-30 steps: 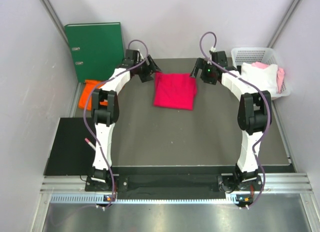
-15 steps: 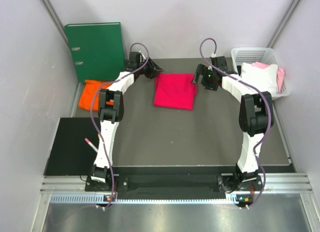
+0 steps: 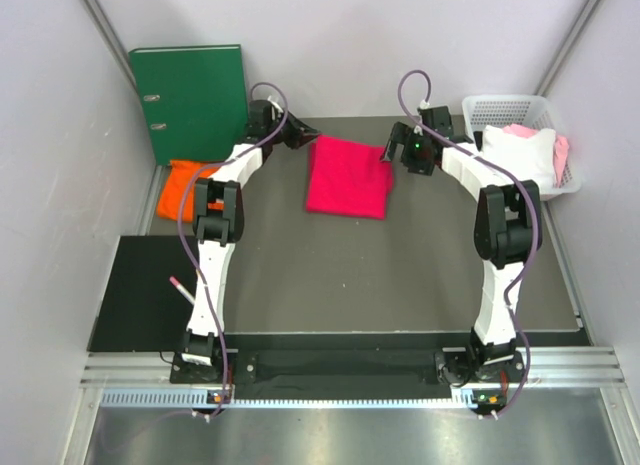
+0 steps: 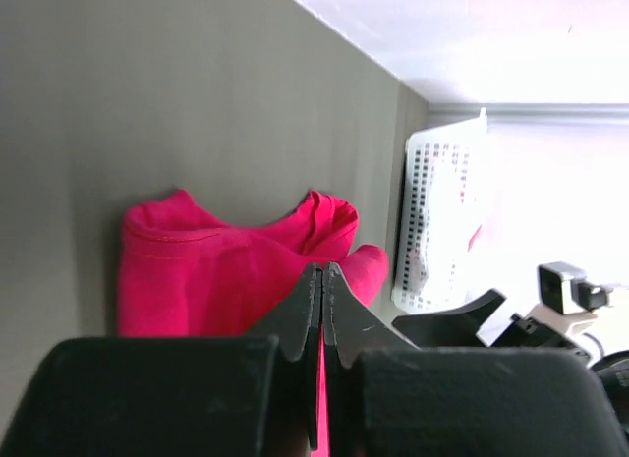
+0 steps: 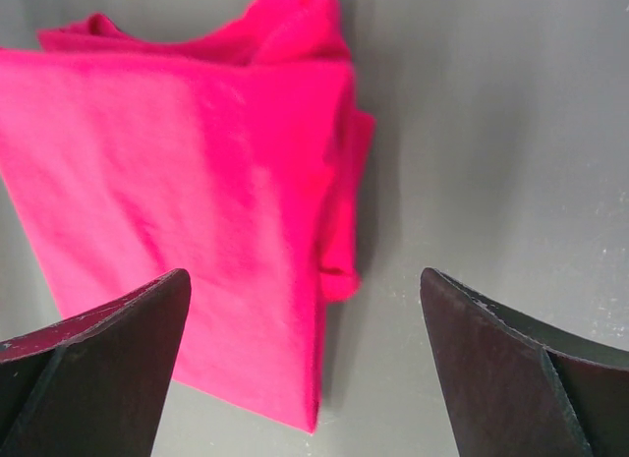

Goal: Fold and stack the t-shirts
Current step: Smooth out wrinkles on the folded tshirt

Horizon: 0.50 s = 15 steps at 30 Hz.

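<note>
A folded crimson-pink t-shirt (image 3: 348, 180) lies at the back middle of the grey table. My left gripper (image 3: 305, 137) is at its far left corner, jaws shut on the cloth's edge, and that corner is drawn up slightly. In the left wrist view the shut gripper (image 4: 322, 270) meets over the shirt (image 4: 216, 270), with pink showing between the fingers. My right gripper (image 3: 392, 150) hovers open over the shirt's right edge; in its wrist view the open gripper (image 5: 303, 272) spans the shirt's (image 5: 177, 182) folded side. The orange t-shirt (image 3: 178, 185) lies crumpled at the left, partly behind the left arm.
A green ring binder (image 3: 190, 95) leans at the back left. A white basket (image 3: 500, 107) at the back right holds white and pink cloth (image 3: 520, 150). A black mat (image 3: 140, 295) with a pen (image 3: 180, 288) lies at the near left.
The left gripper has closed at the crimson shirt's far left corner and shifted slightly back, drawing that corner up. The right gripper stayed open and barely moved.
</note>
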Tool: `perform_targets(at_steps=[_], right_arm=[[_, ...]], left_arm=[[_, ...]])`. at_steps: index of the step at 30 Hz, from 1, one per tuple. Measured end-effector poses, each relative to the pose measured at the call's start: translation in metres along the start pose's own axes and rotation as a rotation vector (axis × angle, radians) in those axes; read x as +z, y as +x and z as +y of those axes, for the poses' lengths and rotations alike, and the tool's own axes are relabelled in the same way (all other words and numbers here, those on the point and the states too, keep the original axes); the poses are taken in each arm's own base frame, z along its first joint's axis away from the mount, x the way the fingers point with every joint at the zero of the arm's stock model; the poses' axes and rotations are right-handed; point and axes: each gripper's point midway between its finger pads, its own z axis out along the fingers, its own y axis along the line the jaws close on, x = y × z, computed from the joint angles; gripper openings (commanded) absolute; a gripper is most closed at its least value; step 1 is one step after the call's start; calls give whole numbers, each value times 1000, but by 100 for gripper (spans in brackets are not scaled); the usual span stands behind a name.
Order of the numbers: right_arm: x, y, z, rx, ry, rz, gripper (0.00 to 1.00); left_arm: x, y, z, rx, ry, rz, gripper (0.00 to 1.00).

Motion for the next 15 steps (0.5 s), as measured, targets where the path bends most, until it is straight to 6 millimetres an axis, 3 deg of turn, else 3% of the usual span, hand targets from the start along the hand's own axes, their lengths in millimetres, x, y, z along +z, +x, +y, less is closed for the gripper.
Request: perform_targets(at_steps=[6, 15], right_arm=[[3, 5, -2, 4, 2, 17, 100], [5, 7, -2, 5, -4, 26, 99]], left_arm=[[-10, -19, 15, -25, -10, -36, 0], [-9, -18, 31, -36, -50, -49, 0]])
